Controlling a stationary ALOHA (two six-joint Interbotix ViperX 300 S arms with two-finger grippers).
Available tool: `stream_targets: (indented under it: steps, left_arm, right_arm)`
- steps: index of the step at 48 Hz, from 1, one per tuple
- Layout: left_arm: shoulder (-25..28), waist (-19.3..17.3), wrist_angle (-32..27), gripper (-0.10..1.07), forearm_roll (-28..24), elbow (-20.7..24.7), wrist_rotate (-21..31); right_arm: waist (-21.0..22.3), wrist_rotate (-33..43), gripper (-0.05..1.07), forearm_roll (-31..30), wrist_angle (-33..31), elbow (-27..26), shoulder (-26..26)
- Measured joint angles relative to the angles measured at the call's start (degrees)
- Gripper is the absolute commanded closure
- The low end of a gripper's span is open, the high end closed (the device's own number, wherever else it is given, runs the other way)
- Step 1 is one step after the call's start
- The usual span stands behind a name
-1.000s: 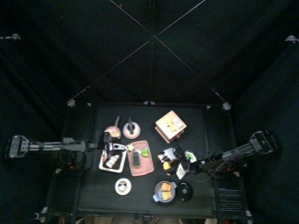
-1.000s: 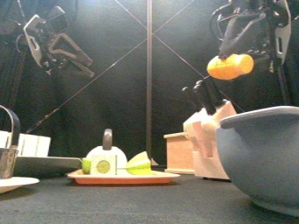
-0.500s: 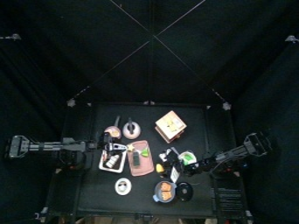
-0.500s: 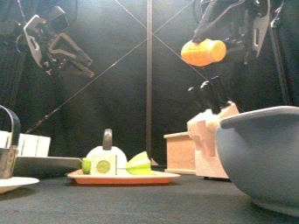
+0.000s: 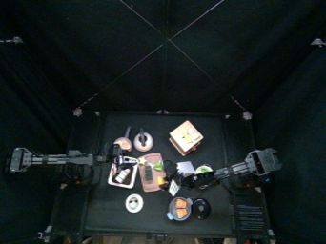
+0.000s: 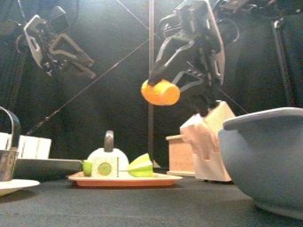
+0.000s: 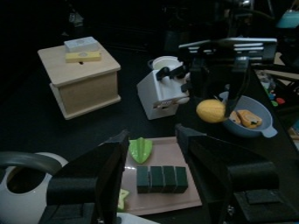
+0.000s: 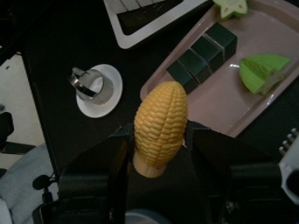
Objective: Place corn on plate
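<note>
Top: right claw (image 5: pixel 193 177) has moved left from just right of the counter's (image 5: pixel 109 129) middle and now hangs over the cluttered middle, near the pink tray (image 5: pixel 152 172); its load is too small to make out there. Left arm is parked at the left side, no change. Front: the corn (image 6: pixel 160 91) has tracked left and dropped compared with a second ago. It was high on the right, and now it sits lower, left of the white knife block (image 6: pixel 211 137) and above the tray's right end, well clear of the counter. So transport is under way and the release isn't done; the big grey-blue bowl (image 6: pixel 267 155) is already passed, so I'd judge the target is further left. Left wrist: left claw (image 7: pixel 158 175) is spread wide and empty over the tray's green pieces (image 7: pixel 140 150). The corn shows as a yellow blob hanging under the right claw, next to a small blue bowl (image 7: pixel 251 122). Right wrist: right claw is clamped on the corn at a fairly wide spread, cob lengthwise between the jaws with its tip sticking out past them. Below it is the right edge of the pink tray, and off to the left is a small white plate (image 8: pixel 107 98) that carries a metal bit (image 8: pixel 82 80). Not over the plate yet; if that's the target, it needs a short sideways shift before letting go.
</note>
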State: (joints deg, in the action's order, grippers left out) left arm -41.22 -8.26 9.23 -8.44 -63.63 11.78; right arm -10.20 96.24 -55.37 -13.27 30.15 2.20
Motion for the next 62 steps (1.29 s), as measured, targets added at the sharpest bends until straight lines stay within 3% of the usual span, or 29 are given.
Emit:
stream_targets:
  steps: [42,62]
  left_arm:
    - [-1.05,0.00,0.00,0.13,0.00,-0.53,0.00]
    - [-1.05,0.00,0.00,0.13,0.00,-0.44,0.00]
  right_arm:
    - [-0.35,0.18,0.40,-1.85,0.00,-0.53,-4.75]
    - [-1.93,0.26,0.40,-2.29,3.87,-3.16,-1.32]
